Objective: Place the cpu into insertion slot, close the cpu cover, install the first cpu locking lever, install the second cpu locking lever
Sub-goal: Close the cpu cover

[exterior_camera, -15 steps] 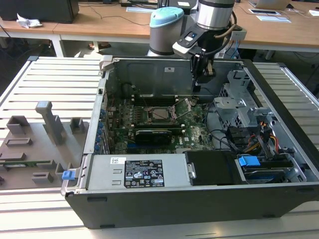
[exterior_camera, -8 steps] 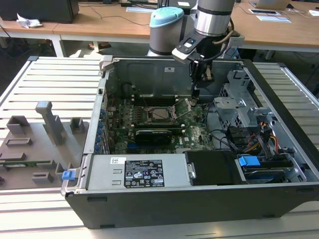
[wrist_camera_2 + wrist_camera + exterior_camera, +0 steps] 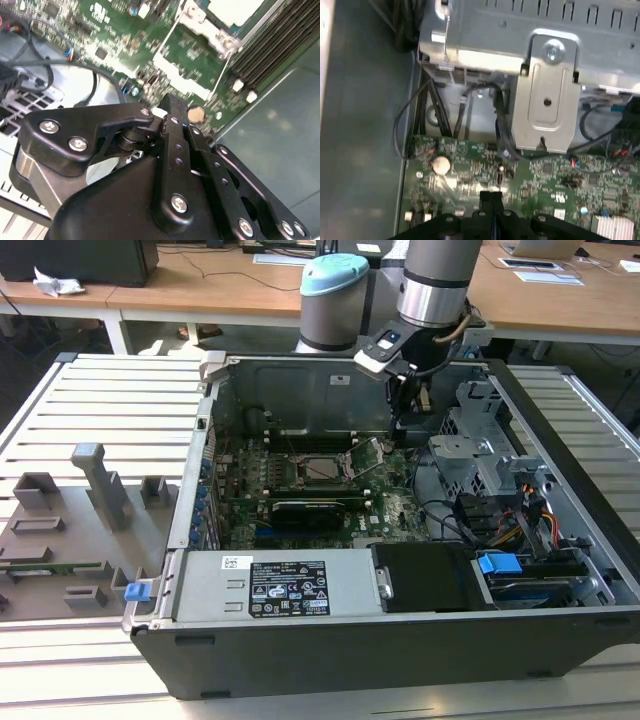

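The cpu [image 3: 322, 468] shows its pale silver top in the insertion slot [image 3: 300, 480] in the middle of the green motherboard [image 3: 390, 515]. In the second wrist view the cpu [image 3: 235, 9] has the silvery cpu cover [image 3: 199, 22] lying beside it. Two thin wire locking levers [image 3: 365, 462] stand raised beside the socket, and the same levers [image 3: 167, 37] cross the board in the second wrist view. My gripper [image 3: 404, 425] hangs above the board's back corner, on the exterior view's right of the socket. Its fingertips [image 3: 491, 196] [image 3: 172, 103] are shut together on nothing.
A round coin cell [image 3: 440, 164] sits on the board just below the gripper. A metal drive cage [image 3: 545, 100] and black cables crowd the case on the exterior view's right. A black card [image 3: 310, 510] and the power supply [image 3: 270, 585] lie in front of the socket.
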Controlling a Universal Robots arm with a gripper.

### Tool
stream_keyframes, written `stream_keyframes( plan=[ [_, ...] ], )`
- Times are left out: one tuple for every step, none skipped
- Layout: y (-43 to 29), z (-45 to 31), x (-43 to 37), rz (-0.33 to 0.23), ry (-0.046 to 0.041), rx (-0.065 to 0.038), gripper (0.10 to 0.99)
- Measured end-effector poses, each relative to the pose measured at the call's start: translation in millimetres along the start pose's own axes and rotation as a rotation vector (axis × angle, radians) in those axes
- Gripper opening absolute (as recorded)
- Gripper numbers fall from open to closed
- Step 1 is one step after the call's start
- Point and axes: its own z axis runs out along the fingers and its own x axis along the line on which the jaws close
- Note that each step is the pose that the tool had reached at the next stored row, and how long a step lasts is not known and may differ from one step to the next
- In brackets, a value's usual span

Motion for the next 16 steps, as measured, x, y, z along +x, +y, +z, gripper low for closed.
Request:
stream_keyframes(
  plan=[
    [4.1, 0.1, 0.5, 0.000, -0.0003, 0.000, 0.106],
    [7.4, 0.2, 0.9, 0.000, -0.0005, 0.000, 0.106],
    [14.2, 0.6, 1.7, 0.000, -0.0012, 0.000, 0.106],
    [18.9, 0.8, 2.2, 0.000, -0.0020, 0.001, 0.106],
    [22.5, 1.1, 2.6, 0.000, -0.0025, 0.001, 0.106],
    [24.2, 1.4, 2.7, 0.000, -0.0025, 0.001, 0.106],
    [25.1, 3.3, 2.7, 0.000, -0.0024, 0.001, 0.106],
    [25.1, 5.7, 2.8, 0.000, -0.0024, 0.001, 0.106],
    [25.2, 7.2, 2.9, 0.000, -0.0025, 0.001, 0.106],
    [25.2, 8.4, 3.0, 0.000, -0.0025, 0.001, 0.106],
    [25.2, 10.1, 3.1, 0.000, -0.0025, 0.001, 0.106],
    [25.3, 11.2, 3.2, 0.000, -0.0026, 0.001, 0.106],
    [25.3, 12.9, 3.3, 0.000, -0.0025, 0.001, 0.106],
    [25.3, 14.9, 3.4, 0.000, -0.0025, 0.001, 0.106],
    [25.4, 16.6, 3.5, 0.000, -0.0025, 0.001, 0.106],
    [25.3, 17.4, 3.6, 0.000, -0.0025, 0.001, 0.106]
  ],
)
